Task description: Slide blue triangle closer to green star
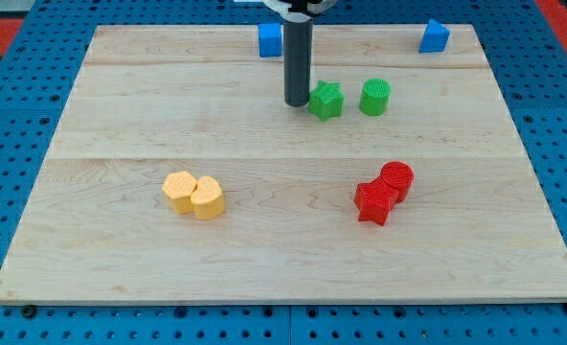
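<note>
Right now my tip rests on the wooden board, just left of the green star and seemingly touching it, though the contact is hard to judge. I carry a bare rod, so nothing is grasped. Far off at the right, the blue triangle sits well apart from the star. A green cylinder stands just right of the star. A blue cube lies behind the rod. Nearer, two yellow blocks touch on the left; a red star and red cylinder touch on the right.
</note>
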Tool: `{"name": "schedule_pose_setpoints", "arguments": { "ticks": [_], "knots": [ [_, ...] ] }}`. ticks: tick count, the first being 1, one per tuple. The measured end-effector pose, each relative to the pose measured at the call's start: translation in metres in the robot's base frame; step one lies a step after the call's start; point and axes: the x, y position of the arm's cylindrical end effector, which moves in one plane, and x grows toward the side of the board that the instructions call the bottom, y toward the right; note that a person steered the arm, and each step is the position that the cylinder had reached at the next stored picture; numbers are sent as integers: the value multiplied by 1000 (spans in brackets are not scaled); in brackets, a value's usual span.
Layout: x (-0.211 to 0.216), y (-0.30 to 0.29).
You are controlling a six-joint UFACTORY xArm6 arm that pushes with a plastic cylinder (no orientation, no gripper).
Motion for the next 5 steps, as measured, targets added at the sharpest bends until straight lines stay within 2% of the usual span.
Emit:
{"name": "schedule_pose_setpoints", "arguments": {
  "ticks": [2,3,4,5],
  "knots": [
    [1,38],
    [1,39],
    [-13,18],
    [-52,22]
  ]
}}
